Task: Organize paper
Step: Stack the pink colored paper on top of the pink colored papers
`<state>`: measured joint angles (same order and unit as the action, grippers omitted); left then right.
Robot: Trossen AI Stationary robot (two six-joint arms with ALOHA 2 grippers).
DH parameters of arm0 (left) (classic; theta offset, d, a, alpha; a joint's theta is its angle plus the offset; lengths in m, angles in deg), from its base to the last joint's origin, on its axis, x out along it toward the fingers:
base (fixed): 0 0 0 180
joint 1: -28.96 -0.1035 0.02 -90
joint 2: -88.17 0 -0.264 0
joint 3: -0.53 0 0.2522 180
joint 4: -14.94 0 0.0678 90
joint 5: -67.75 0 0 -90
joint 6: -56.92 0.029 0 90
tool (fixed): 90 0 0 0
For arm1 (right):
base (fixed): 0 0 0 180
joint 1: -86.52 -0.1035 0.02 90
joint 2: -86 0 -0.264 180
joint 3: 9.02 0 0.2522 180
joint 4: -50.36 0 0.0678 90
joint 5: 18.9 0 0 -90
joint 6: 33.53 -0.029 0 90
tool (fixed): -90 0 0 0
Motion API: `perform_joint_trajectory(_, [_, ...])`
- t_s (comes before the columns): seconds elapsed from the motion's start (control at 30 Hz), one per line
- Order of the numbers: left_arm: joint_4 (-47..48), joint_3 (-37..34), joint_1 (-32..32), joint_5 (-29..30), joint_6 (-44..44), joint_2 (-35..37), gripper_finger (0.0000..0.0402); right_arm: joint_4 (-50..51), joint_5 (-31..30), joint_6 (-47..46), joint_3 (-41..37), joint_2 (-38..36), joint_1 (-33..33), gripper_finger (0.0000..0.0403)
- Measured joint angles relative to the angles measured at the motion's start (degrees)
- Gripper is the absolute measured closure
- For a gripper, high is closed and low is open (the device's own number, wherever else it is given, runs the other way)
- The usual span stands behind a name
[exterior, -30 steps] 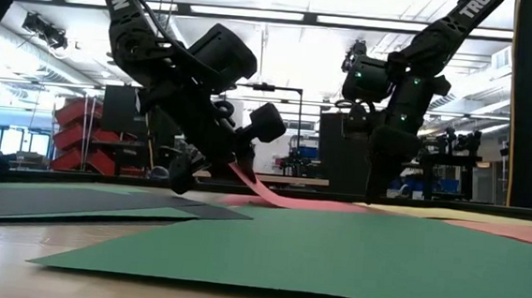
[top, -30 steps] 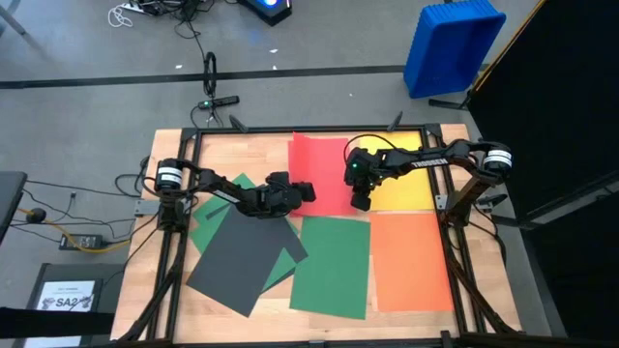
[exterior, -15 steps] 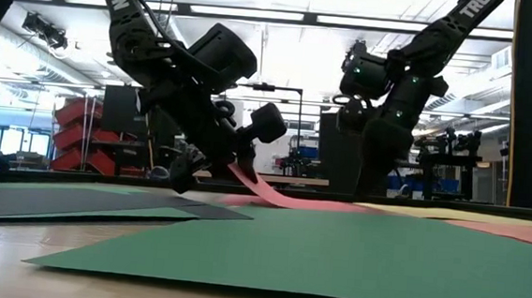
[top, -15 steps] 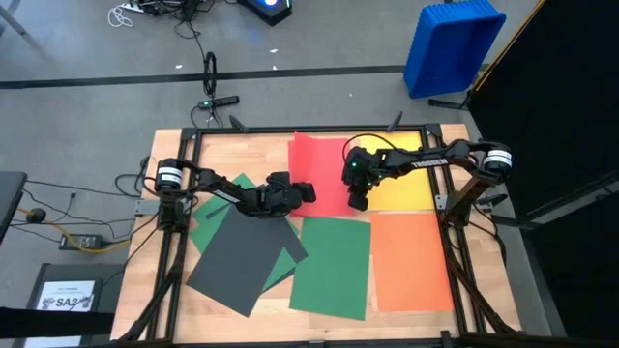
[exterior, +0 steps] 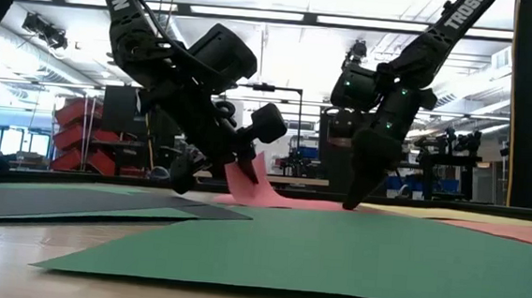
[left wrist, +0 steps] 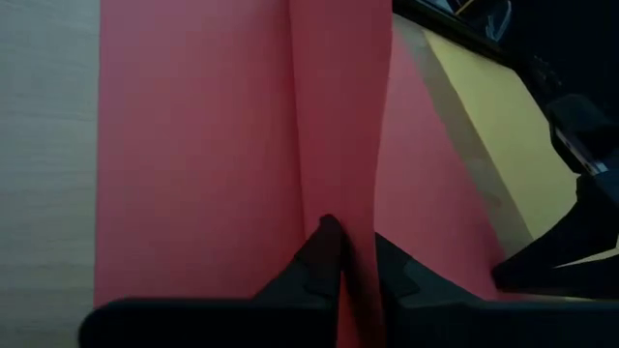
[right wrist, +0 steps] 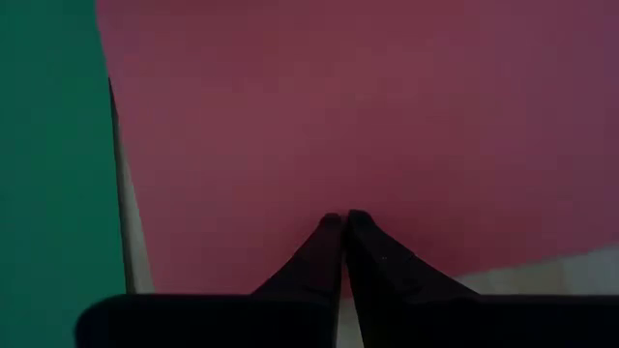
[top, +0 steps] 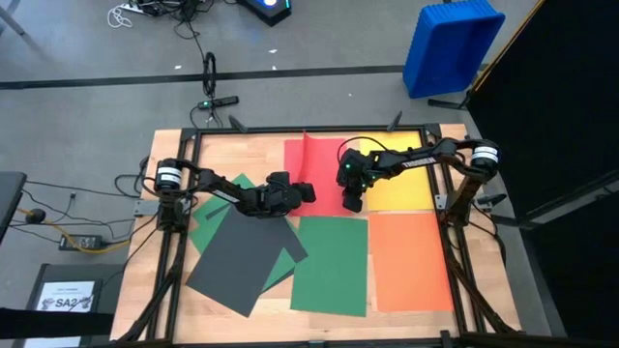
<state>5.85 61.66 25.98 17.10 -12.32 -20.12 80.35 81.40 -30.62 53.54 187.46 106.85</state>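
A red sheet of paper [top: 324, 169] lies at the table's far middle, its left part bowed up. My left gripper [top: 308, 191] is shut on it at its left side. My right gripper [top: 350, 205] is shut and stands with its tips down on the sheet's near right part [right wrist: 406, 145]. A yellow sheet [top: 406, 184] lies to the right of the red one and an orange sheet [top: 411, 261] lies near of it. A green sheet [top: 331, 266] is at the near middle. A dark grey sheet [top: 237, 256] lies on another green sheet [top: 208, 232] at the left. My left gripper pinches the red sheet's left edge [left wrist: 334, 208], near its near corner, between its two fingers, coming slanting down from the table's left. The pinched part is lifted off the table [exterior: 250, 178] and a raised ridge [left wrist: 309, 116] runs away from the fingers; the sheet's right part lies flat. My right gripper presses its shut fingertips [right wrist: 334, 237] down on the red sheet close to its right edge, pointing steeply down from the table's right. That part of the sheet lies flat on the table under the tips [exterior: 348, 204].
A black metal frame [top: 455, 242] runs round the wooden table top. A blue bin [top: 453, 46] and cables lie on the floor beyond the far edge. A white printed sheet [top: 70, 298] lies off the table at the near left.
My right gripper has gone down and toward the table's left onto the red sheet, staying shut. The red sheet has slid a little left and buckled up higher at my left gripper, which has kept still.
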Motion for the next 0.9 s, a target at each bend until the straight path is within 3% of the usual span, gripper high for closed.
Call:
perform_joint_trajectory(0.2, [0.04, 0.00, 0.00, 0.00, 0.33, 0.00, 0.0402, 0.41, 0.57, -0.39, 0.00, -0.12, 0.60, 0.0403])
perform_joint_trajectory(0.47, [1.63, 0.00, -0.02, -0.08, 8.20, 2.37, 0.0387, 0.52, 0.22, -0.37, 0.00, -0.12, 0.49, 0.0403])
perform_joint_trajectory(0.6, [3.06, -0.79, -0.66, -0.22, 14.16, 7.47, 0.0360, 0.55, 0.17, -0.37, 0.00, -0.12, 0.49, 0.0403])
perform_joint_trajectory(0.9, [19.78, -0.81, -1.92, 1.49, 21.24, 22.40, 0.0293, 0.58, 0.00, -0.32, 0.00, -0.12, 0.45, 0.0403])
